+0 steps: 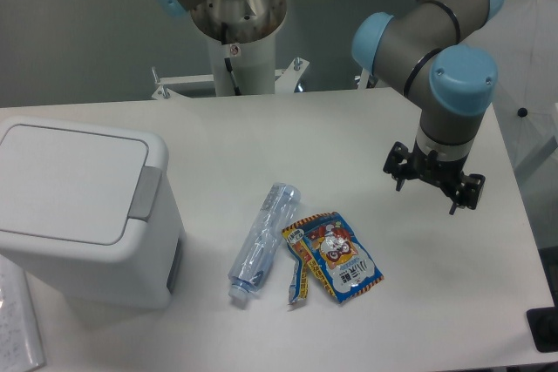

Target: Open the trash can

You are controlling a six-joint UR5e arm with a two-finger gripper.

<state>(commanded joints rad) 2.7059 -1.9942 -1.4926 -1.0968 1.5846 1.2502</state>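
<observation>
Tool [433, 184] hanging over the right side of the white tabletop [349, 141], black fingers spread apart and gripping nothing, well apart from the large white boxy plastic trash can [83, 215] at the far left. Best done, by the look of things: travel leftward above the clutter, clearing the crushed clear plastic bottle [262, 241] and the colourful blue-and-orange snack packet [333, 257] lying side by side in the middle. Then descend onto the grey push tab [146, 192] at the lid's right edge and press straight down, squarely, not at a slant. Probably safer with fingers drawn together into one firm tip.

Trash can: rounded corners, flat hinged lid fully down and flush, grey tab untouched, darker panel on the side facing the bottle. Lid not yet opened.
</observation>
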